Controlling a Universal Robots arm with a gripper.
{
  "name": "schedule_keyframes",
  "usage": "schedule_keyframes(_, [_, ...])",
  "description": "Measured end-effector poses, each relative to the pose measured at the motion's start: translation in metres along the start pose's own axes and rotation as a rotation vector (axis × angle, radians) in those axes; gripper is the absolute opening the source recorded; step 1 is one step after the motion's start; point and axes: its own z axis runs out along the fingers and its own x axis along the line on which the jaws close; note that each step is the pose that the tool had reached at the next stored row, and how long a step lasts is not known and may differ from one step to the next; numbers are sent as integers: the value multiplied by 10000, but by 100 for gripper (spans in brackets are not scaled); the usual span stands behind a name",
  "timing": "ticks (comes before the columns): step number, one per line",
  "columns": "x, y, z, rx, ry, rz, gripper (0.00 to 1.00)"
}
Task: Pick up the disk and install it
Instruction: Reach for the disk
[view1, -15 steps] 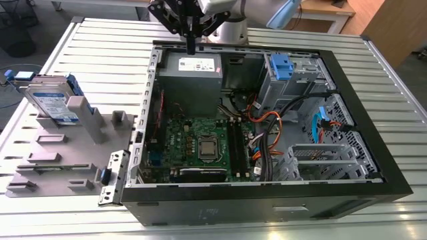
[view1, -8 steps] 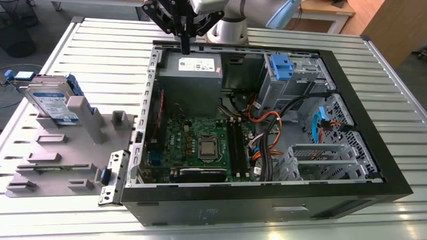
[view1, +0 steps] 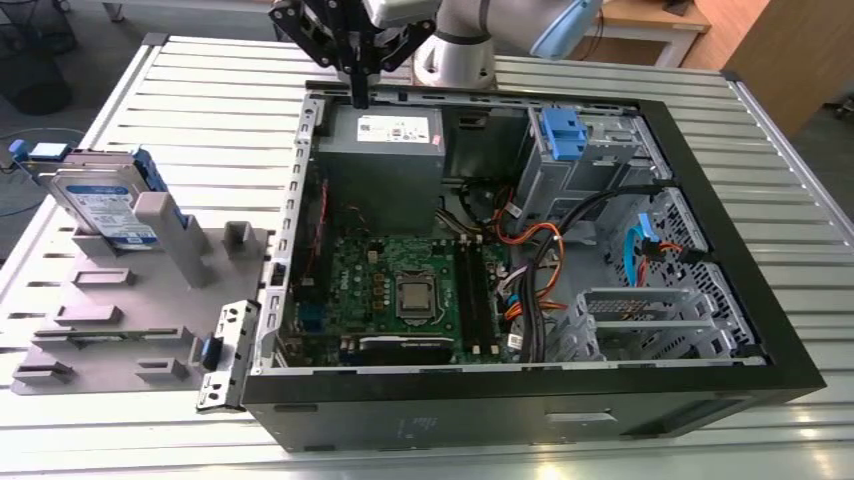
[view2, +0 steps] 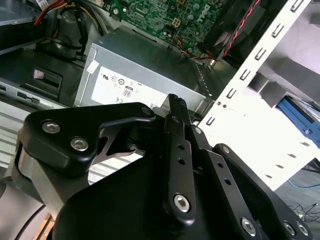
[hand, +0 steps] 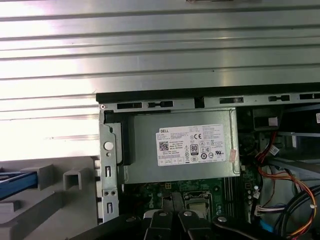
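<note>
My gripper (view1: 360, 98) hangs with its fingers clenched together on nothing, the tips just above the grey power supply (view1: 387, 165) at the rear edge of the open computer case (view1: 787, 345). The disk (view1: 104, 205) stands on edge in a grey holder (view1: 120, 300), well apart from my fingers, outside the case

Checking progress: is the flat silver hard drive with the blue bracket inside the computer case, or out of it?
Out. The silver hard drive stands propped in the grey holder beside the open black case.
</note>
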Motion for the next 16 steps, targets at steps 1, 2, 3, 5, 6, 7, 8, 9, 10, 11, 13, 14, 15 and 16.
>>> schedule_keyframes(1, [13, -1, 0, 0, -1, 0, 11])
schedule_keyframes(2, [26, -2, -1, 0, -2, 0, 11])
schedule_keyframes(3, [40, -3, -1, 0, -3, 0, 11])
schedule_keyframes(5, [69, -5, -2, 0, -6, -1, 11])
schedule_keyframes(6, [85, -6, -2, -1, -8, -1, 11])
schedule_keyframes(7, [100, -8, -2, -1, -10, -1, 11])
schedule_keyframes(8, [116, -9, -3, -1, -11, -2, 11])
schedule_keyframes(9, [132, -10, -3, -1, -13, -1, 11])
schedule_keyframes(10, [148, -11, -3, -1, -15, -1, 11])
schedule_keyframes(11, [164, -12, -3, -1, -17, 0, 11])
schedule_keyframes(13, [195, -15, -4, -1, -20, -1, 11])
schedule_keyframes(14, [210, -16, -5, -1, -21, -1, 11])
schedule_keyframes(15, [224, -17, -5, -1, -22, -1, 11])
schedule_keyframes(16, [238, -18, -5, -2, -24, -2, 11])
